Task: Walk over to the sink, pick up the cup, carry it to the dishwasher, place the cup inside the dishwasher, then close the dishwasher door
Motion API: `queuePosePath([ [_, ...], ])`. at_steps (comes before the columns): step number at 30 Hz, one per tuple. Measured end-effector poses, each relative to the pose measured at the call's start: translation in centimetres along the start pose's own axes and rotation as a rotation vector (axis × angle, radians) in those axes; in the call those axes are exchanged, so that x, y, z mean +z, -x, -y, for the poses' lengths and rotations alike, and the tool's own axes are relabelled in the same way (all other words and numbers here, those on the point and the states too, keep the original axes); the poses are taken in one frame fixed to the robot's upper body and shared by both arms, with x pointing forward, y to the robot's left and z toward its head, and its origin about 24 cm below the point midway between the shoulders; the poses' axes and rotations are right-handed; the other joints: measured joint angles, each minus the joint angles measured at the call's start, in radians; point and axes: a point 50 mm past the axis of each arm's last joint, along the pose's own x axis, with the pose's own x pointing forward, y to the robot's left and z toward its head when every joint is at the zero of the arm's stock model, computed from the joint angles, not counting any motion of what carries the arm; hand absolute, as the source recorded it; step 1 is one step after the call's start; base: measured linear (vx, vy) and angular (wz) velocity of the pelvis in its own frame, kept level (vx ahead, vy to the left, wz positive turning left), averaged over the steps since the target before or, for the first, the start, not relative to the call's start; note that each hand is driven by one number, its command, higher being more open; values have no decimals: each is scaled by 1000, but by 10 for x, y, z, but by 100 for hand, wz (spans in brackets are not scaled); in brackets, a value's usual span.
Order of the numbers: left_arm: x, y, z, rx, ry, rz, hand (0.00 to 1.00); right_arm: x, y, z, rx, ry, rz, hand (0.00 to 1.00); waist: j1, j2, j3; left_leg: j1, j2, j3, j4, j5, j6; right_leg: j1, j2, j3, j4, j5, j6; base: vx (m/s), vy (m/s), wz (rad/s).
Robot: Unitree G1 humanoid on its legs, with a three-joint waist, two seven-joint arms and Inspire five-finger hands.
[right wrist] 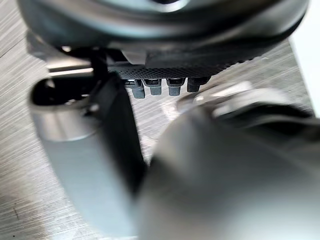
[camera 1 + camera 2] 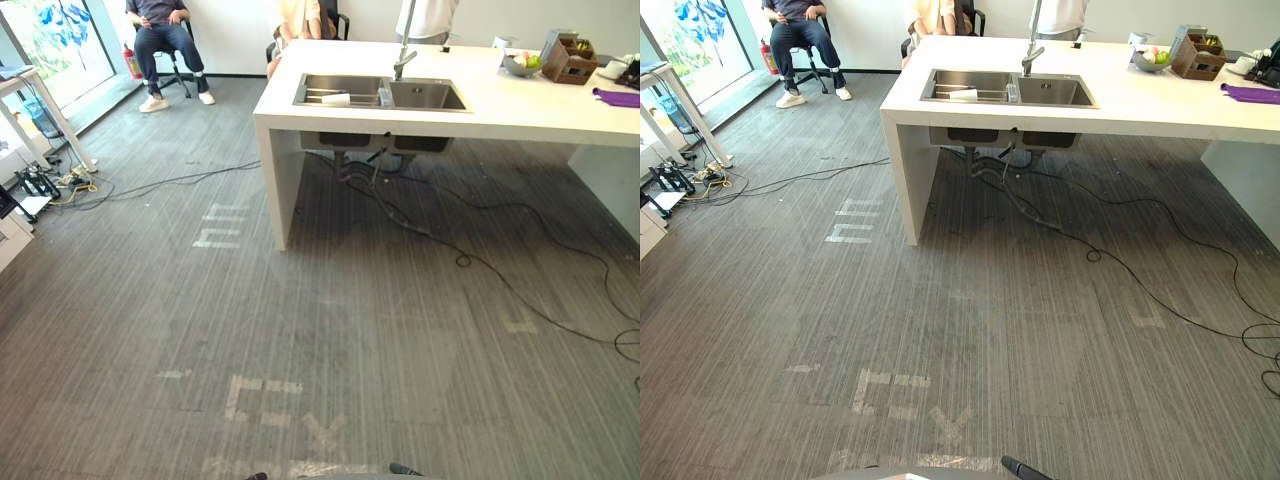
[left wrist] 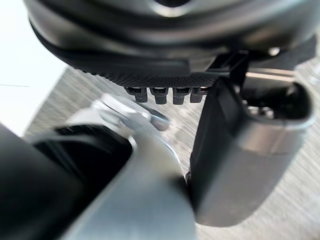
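We are seeing the cup [image 2: 336, 99] lying in the left basin of the sink [image 2: 432, 96], which is sitting in the white surface [image 2: 520, 108] across the grey floor [image 2: 350, 330] from us. The faucet [image 2: 403, 58] is standing behind the divider between the basins. The left hand [image 3: 165, 40] and the right hand [image 1: 165, 45] are hanging relaxed, fingers loose, each holding nothing. A person [image 2: 160, 35] is sitting on a chair beyond the surface's left end.

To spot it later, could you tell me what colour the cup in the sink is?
The cup is white; left eye view shows it best.
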Motion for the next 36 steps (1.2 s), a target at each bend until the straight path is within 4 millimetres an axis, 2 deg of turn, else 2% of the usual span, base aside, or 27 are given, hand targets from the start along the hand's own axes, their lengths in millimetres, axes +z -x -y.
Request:
queuePosePath([
  [2, 8, -1, 7, -20, -36, 44, 100, 15, -2, -5, -21, 57, 79, 100, 1, -1, 24, 0, 0, -1, 0, -2, -2, 6, 1, -3, -10, 0, 0, 38, -16, 2],
  [4, 11, -2, 9, -22, -41, 65, 100, 20, -2, -9, -5, 72, 94, 100, 1, 1, 26, 0, 1, -1, 0, -3, -4, 10, 1, -4, -13, -1, 2, 13, -11, 2],
  [10, 14, -2, 10, 21, -39, 102, 100, 26, -4, -29, 136, 109, 80, 100, 2, 2, 27, 7, 3, -11, -2, -4, -5, 21, 4, -22, -14, -5, 8, -24, -21, 8],
  [18, 3, -3, 8, 59, 189, 76, 100, 23, -4, -28, 162, 33, 55, 100, 3, -1, 28, 13, -3, -20, -7, -2, -2, 29, -3, -36, -12, -9, 12, -64, -6, 4],
  [36, -7, -3, 6, 54, 378, 58, 100, 19, -3, -24, 178, -112, 63, 100, 4, -17, 27, 19, -11, -35, -8, 1, 3, 49, -10, -55, -24, -8, 12, -16, -12, 3],
])
